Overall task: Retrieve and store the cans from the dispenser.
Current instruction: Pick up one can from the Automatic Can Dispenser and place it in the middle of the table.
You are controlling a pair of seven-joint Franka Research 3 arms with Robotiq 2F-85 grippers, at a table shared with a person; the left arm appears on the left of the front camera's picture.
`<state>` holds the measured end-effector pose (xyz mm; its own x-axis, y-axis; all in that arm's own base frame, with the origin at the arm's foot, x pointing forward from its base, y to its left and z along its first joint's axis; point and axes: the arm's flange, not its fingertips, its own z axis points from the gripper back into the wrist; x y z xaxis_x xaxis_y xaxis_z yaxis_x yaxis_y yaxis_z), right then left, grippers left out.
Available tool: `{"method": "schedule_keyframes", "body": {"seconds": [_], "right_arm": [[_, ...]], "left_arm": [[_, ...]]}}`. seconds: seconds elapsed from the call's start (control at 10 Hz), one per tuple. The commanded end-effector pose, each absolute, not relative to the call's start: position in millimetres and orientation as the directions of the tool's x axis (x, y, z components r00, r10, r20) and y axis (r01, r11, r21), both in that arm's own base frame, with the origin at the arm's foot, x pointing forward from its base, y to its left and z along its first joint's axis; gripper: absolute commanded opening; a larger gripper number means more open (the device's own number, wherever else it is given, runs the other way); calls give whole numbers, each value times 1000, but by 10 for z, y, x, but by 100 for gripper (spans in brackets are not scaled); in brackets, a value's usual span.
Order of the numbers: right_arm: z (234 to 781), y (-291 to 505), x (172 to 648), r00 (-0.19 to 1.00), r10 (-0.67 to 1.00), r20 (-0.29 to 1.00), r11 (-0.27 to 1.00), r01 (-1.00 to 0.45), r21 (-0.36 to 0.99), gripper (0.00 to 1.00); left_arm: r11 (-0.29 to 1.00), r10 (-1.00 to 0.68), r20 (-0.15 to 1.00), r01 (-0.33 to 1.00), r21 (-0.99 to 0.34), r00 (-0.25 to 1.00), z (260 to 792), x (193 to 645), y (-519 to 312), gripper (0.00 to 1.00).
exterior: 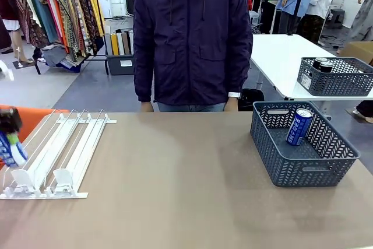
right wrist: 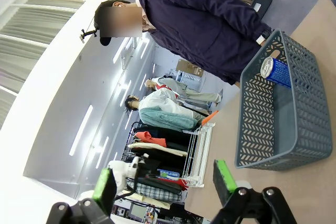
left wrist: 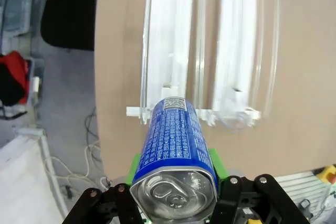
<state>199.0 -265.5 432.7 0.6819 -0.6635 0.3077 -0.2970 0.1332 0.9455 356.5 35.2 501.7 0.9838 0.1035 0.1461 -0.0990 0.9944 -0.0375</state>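
Clamped between the left gripper's (left wrist: 173, 182) green pads, a blue can (left wrist: 174, 153) points its silver top at the wrist camera, above the dispenser's (exterior: 55, 153) low end at nine o'clock on the surface (exterior: 175, 190). Right gripper (right wrist: 165, 184) jaws stand apart, holding nothing. At three o'clock, a second blue can (exterior: 299, 126) leans inside the grey basket (exterior: 291, 167).

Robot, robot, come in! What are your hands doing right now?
Left hand shut on blue can, over dispenser. Right hand open, empty. One can in basket. Nothing blocking.
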Motion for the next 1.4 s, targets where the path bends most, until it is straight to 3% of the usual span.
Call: {"method": "schedule_keyframes", "body": {"seconds": [0.0, 0.3, 0.4, 0.5, 0.9, 1.1, 1.3], "right_arm": [[4379, -2653, 2012, 676, -670, 308, 128, -303, 944, 100], [4379, -2653, 2012, 676, -670, 308, 128, -303, 944, 100], [4379, -2653, 2012, 676, -670, 308, 128, -303, 944, 100], [4379, -2653, 2012, 676, -670, 308, 128, -303, 944, 100], [4379, -2653, 2012, 676, -670, 308, 128, -303, 944, 100], [4379, -2653, 2012, 676, -670, 308, 128, -303, 944, 100], [4379, -2653, 2012, 676, -670, 308, 128, -303, 944, 100]], "left_arm": [[997, 43, 257, -23, -80, 966, 5706, 3402, 323, 0], [988, 63, 338, -12, -152, 939, 6109, 3255, 506, 0], [982, 78, 269, -27, -188, 960, 6062, 3190, 696, 0], [995, 64, 337, -34, -94, 939, 6187, 3222, 376, 0], [994, 59, 317, -25, -108, 947, 6145, 3215, 418, 0], [998, -15, 352, 33, -44, 936, 6078, 3585, -130, 0], [989, -139, 376, 150, -1, 916, 6058, 4212, -1178, 0]]}}
